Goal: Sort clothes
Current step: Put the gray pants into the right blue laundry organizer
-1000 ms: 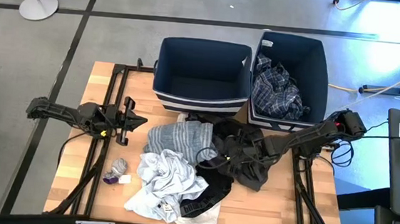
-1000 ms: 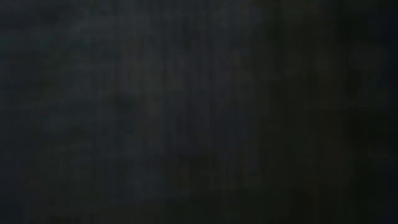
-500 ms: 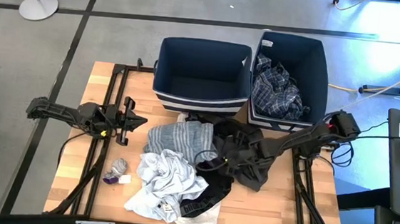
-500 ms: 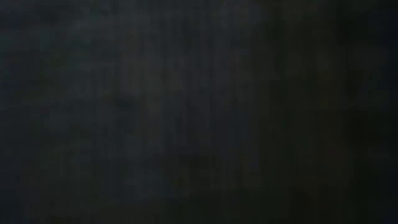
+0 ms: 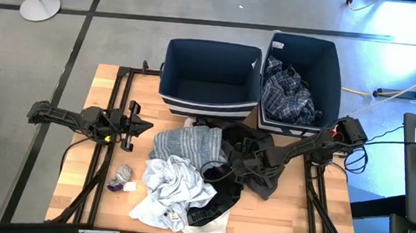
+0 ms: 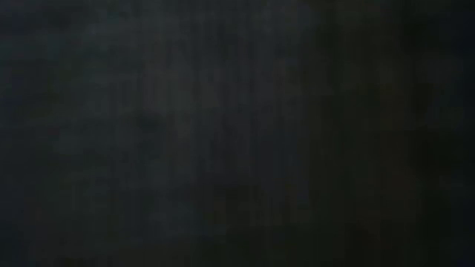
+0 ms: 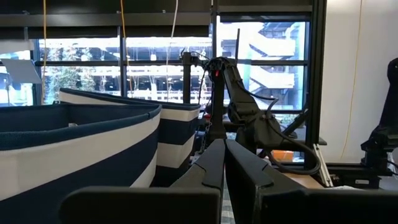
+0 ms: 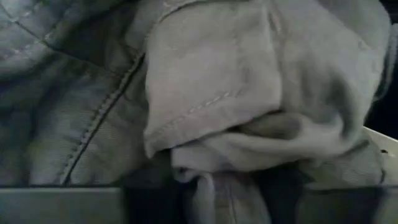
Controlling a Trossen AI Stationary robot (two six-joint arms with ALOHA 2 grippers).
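Slightly lower now, my right end effector [image 5: 228,165] sits buried in the dark grey garment [image 5: 254,167]; grip unreadable. Left end effector [image 5: 130,125] closed, empty, waiting beside the pile.

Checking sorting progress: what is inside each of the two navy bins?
The right bin holds a blue-white plaid shirt; whatever lies beneath it is covered. The left bin shows only its dark floor, no garment visible.
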